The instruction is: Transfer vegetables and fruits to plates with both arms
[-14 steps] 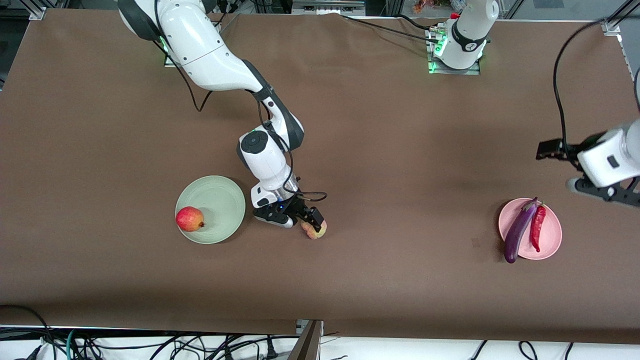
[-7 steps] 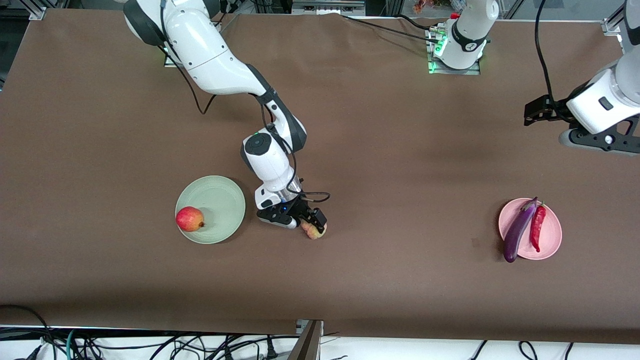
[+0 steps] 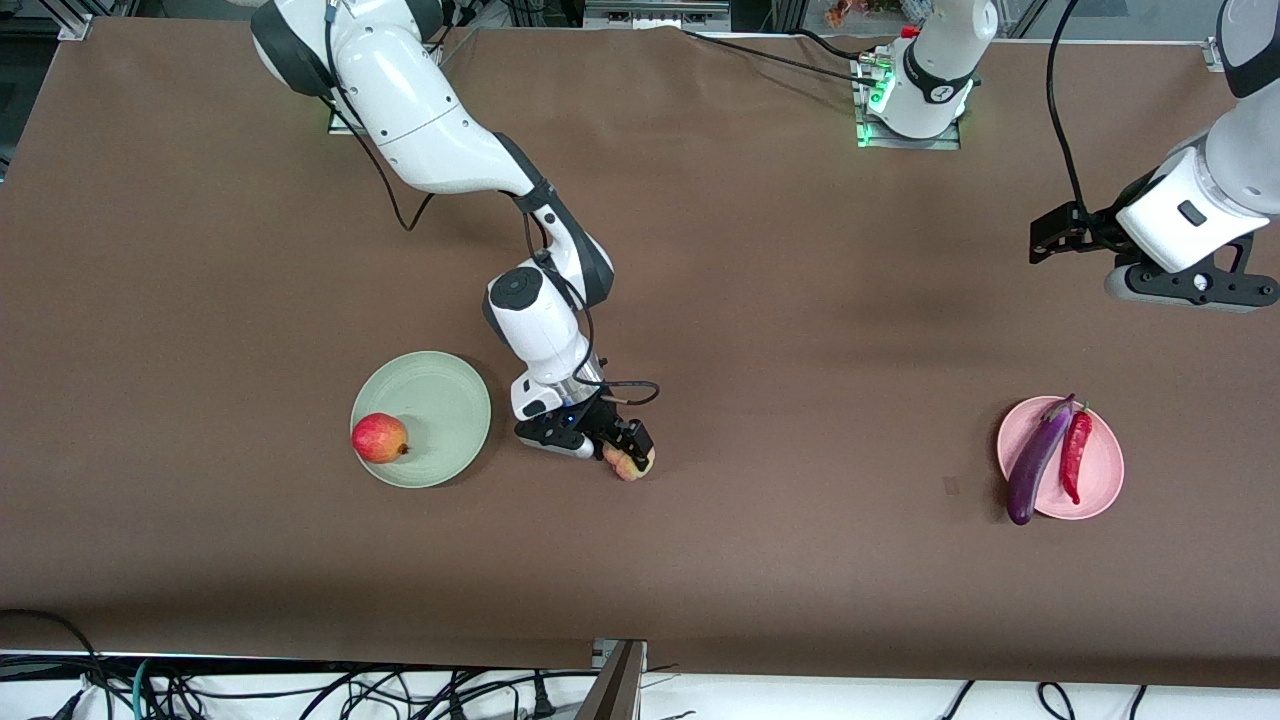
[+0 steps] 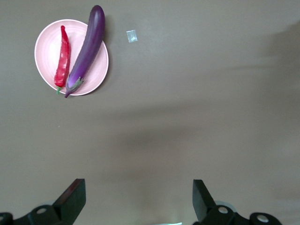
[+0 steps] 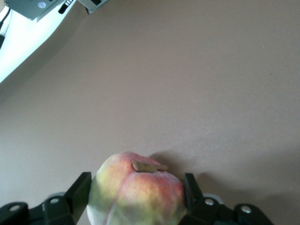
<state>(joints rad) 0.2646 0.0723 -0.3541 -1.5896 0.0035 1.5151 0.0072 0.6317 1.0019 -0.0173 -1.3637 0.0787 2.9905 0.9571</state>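
My right gripper (image 3: 622,446) is low on the table, shut on the pale yellow-pink peach (image 3: 633,465), beside the pale green plate (image 3: 445,395). In the right wrist view its fingers (image 5: 80,187) press both sides of the peach (image 5: 136,197). The red apple-like fruit (image 3: 379,438) lies on the green plate's rim. The purple eggplant (image 3: 1035,465) and red chili (image 3: 1075,455) lie side by side on the pink plate (image 3: 1105,480). My left gripper (image 3: 1185,285) is open and empty, raised over bare table. Its wrist view shows the pink plate (image 4: 47,51), eggplant (image 4: 89,47) and chili (image 4: 62,58) well off from the gripper (image 4: 138,197).
The table is covered with a brown cloth (image 3: 800,330). A small pale scrap (image 3: 950,486) lies on it beside the pink plate, also in the left wrist view (image 4: 132,36). Cables hang along the table edge nearest the front camera (image 3: 300,690).
My left arm has lifted and drawn away from the pink plate toward the bases. My right gripper has stayed at the peach, shifting only slightly.
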